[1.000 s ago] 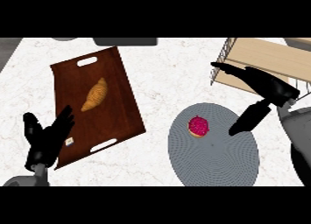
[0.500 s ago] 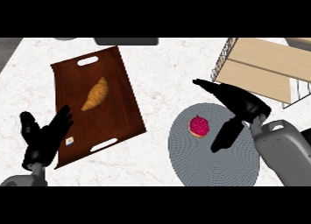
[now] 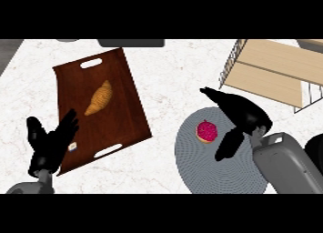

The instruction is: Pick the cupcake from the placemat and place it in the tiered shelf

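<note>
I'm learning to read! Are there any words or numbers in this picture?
None: no readable words, numbers or signs on the tray, cupcake, placemat or tiered shelf.
A tiny pale spot on the tray is too small to tell.

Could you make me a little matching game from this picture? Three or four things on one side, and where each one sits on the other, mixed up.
Things:
1. pink-frosted cupcake
2. golden croissant
3. light wooden tiered shelf
4. black left hand

Places:
a. upper right of the counter
b. on the dark brown wooden tray
c. lower left, open, at the tray's edge
d. on the round grey placemat

Pairs: 1-d, 2-b, 3-a, 4-c.
</note>
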